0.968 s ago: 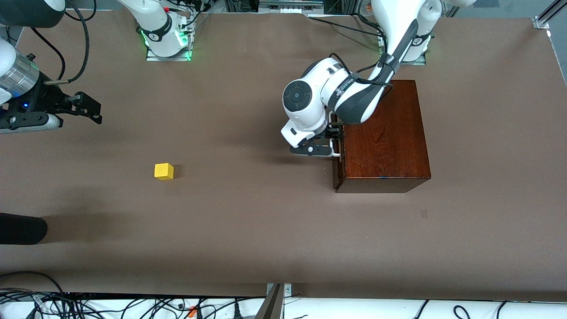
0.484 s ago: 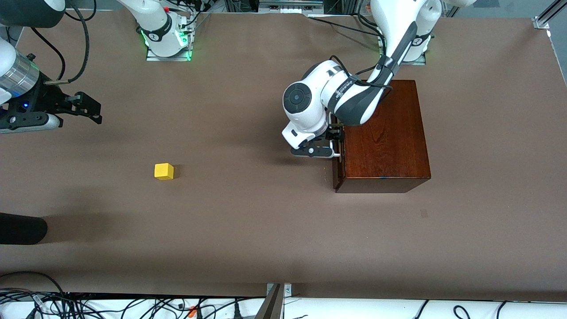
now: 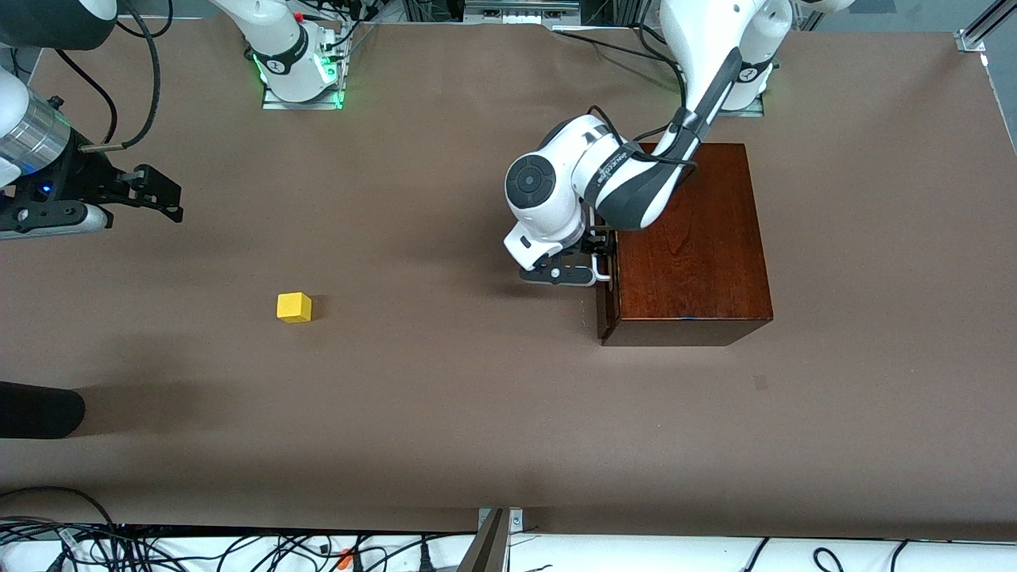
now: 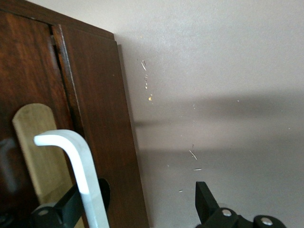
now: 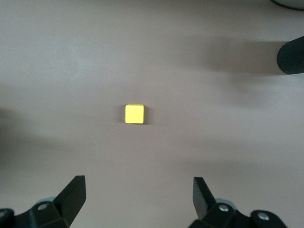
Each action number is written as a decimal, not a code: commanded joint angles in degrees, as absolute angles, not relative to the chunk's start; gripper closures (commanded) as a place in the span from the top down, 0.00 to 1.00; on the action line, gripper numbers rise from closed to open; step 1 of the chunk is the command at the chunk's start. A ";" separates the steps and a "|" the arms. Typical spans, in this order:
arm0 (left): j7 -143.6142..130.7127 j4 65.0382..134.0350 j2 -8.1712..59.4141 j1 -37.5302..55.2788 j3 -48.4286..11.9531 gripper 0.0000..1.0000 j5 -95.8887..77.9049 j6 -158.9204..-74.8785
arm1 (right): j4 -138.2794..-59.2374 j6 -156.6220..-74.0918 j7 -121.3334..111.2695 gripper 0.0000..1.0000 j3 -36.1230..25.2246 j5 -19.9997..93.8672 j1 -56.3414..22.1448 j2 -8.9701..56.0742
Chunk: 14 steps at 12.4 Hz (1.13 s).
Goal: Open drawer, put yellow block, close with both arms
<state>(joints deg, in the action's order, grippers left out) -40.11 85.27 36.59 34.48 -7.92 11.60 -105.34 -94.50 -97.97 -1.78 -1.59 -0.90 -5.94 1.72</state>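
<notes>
**Drawer handle sits between the left gripper's fingers as yellow block lies apart on the table**

Drawer (image 3: 605, 298) of the dark reddish-brown wooden box (image 3: 693, 246) is at most a crack out of the box, its front facing the right arm's end of the table. The box stands on the brown table (image 3: 445, 413) toward the left arm's end, just in front of the left arm's base. The left arm (image 3: 628, 171) reaches down over the box's top, and the left gripper (image 3: 592, 256) is at the drawer front. In the left wrist view its jaws stand open, one black finger (image 4: 57, 211) by the dark wood next to the white handle (image 4: 83, 175), the other finger (image 4: 206, 204) out over bare table; the handle's bar runs between them and nothing is clamped. A pale wooden plate (image 4: 35, 152) shows under the handle.

The yellow block (image 3: 294, 307) lies flat on the table, well apart from the box, toward the right arm's end and about level with the box's nearer part. The right gripper (image 3: 155, 195) hangs in the air near the table's edge at the right arm's end, waiting with its jaws spread wide and holding nothing. Its wrist camera looks straight down on the block (image 5: 134, 114), with both fingertips (image 5: 73, 192) clear of it.
</notes>
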 commanded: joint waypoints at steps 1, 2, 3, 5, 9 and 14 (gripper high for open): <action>-41.04 85.43 36.74 34.80 -7.65 1.00 13.27 -105.64 | -93.51 -97.12 -1.41 1.00 -1.05 -0.88 -5.27 2.02; -41.48 85.34 36.65 34.80 -7.65 1.00 13.27 -105.64 | -93.52 -97.12 -1.41 1.00 -1.05 -0.88 -5.27 2.02; -42.09 85.34 36.56 34.89 -7.73 1.00 13.18 -105.64 | -93.52 -97.12 -1.41 1.00 -1.05 -0.88 -5.27 2.02; -43.50 84.82 36.30 35.42 -7.82 1.00 12.40 -105.73 | -93.52 -97.12 -1.41 1.00 -1.05 -0.88 -5.27 2.02; -47.46 84.46 36.12 36.65 -8.35 1.00 8.46 -108.89 | -93.52 -97.12 -1.41 1.00 -1.05 -0.88 -5.27 2.02; -50.88 84.29 36.65 38.05 -8.35 1.00 2.29 -114.68 | -93.52 -97.12 -1.41 1.00 -1.05 -0.88 -5.19 2.02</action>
<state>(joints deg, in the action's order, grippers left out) -47.81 84.93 36.34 35.73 -7.81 7.19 -110.70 -94.50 -97.97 -1.78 -1.59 -0.90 -5.93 1.73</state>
